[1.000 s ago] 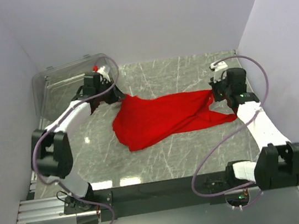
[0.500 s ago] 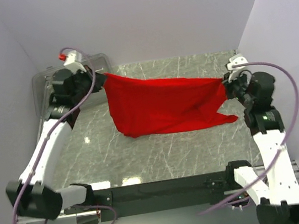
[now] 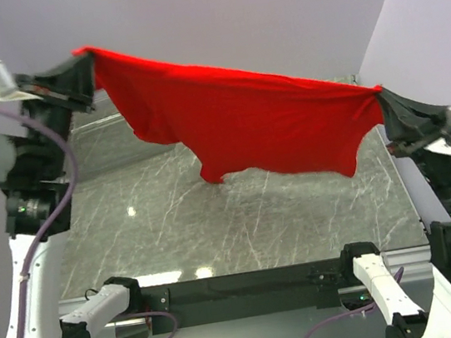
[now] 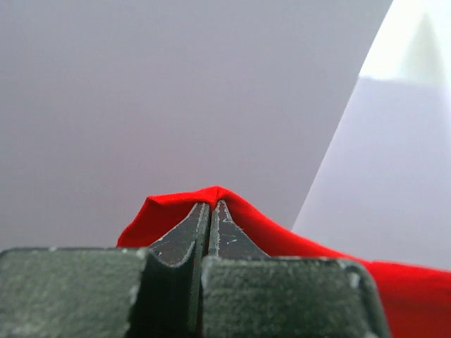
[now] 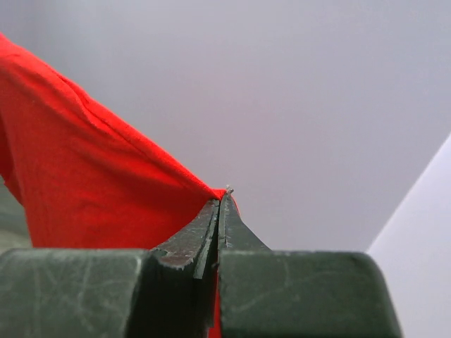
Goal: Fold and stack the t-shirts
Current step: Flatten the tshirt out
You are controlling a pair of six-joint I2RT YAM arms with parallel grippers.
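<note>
T-shirt (image 3: 244, 120) spread left-right, left end higher

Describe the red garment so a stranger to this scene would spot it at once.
Start at the grey marbled table top. Above it, clear of the surface, hangs a plain bright red soft-cloth t-shirt, stretched between the shut left claw and right claw. It is the only red fabric in view.

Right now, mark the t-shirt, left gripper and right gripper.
t-shirt (image 3: 253, 123): top external view, middle of hanging cloth.
left gripper (image 4: 211, 210): left wrist view, shut tips on cloth.
right gripper (image 5: 220, 204): right wrist view, shut tips on cloth.
</note>
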